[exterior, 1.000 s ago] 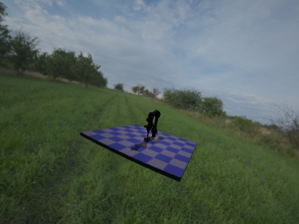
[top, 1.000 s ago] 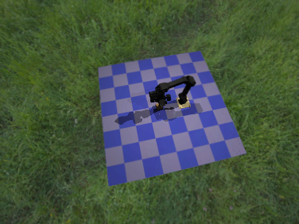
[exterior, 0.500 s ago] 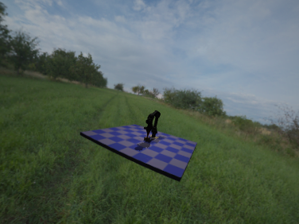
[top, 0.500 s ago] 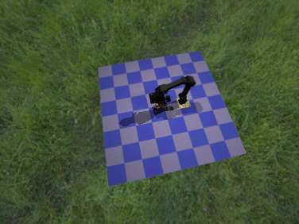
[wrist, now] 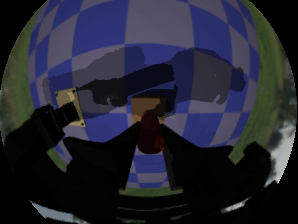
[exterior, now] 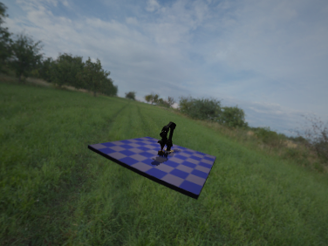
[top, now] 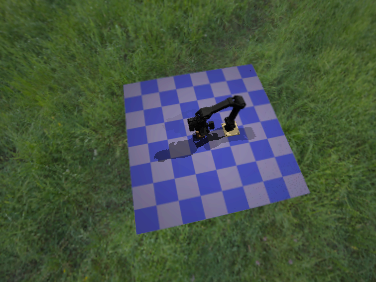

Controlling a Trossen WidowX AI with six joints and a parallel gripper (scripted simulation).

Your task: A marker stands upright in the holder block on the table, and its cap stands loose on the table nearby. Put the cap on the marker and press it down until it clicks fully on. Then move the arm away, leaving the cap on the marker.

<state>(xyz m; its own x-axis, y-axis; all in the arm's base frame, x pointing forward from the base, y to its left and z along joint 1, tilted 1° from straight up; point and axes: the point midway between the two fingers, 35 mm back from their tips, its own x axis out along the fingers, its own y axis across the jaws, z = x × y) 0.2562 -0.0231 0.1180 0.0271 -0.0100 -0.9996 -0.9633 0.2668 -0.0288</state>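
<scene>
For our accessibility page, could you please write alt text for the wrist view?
The gripper holds a dark red cap above an orange-brown block. A yellow plate lies left in the picture on blue-and-grey checks.
</scene>
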